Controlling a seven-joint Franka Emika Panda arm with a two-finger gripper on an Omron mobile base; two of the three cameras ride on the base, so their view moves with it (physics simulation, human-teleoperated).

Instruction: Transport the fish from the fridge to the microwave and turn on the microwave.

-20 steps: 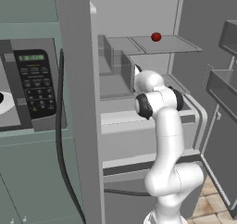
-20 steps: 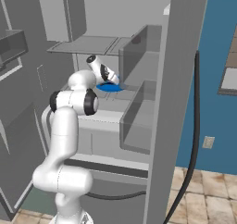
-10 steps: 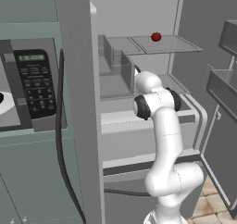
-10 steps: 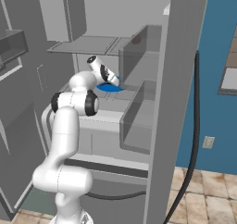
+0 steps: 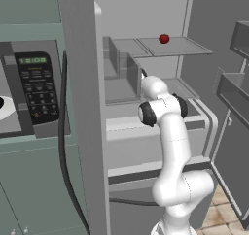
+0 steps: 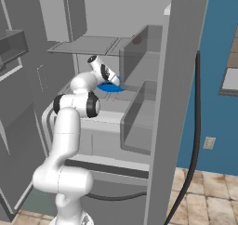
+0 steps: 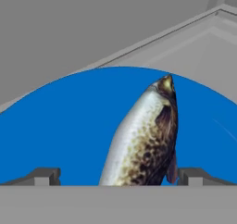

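The fish [image 7: 143,135], silver with brown speckles, lies on a round blue plate [image 7: 55,135] on a middle shelf inside the fridge [image 5: 78,108]. My gripper [image 7: 119,177] is open right over it, one fingertip on each side of the fish's lower body, and neither touches it. From the right base view the plate [image 6: 109,87] shows just under my hand [image 6: 103,71]. The microwave [image 5: 34,88] stands left of the fridge, with its black keypad and white turntable plate [image 5: 5,108] showing.
A small dark-red ball [image 5: 164,38] rests on the top fridge shelf. Clear bins [image 5: 127,69] stand close to the left of my hand. The thick fridge door [image 5: 233,127] hangs open on the right. A black handle [image 5: 63,146] runs down the outside of the fridge door.
The arm has eased slightly down toward the plate. The jaws have stayed open.
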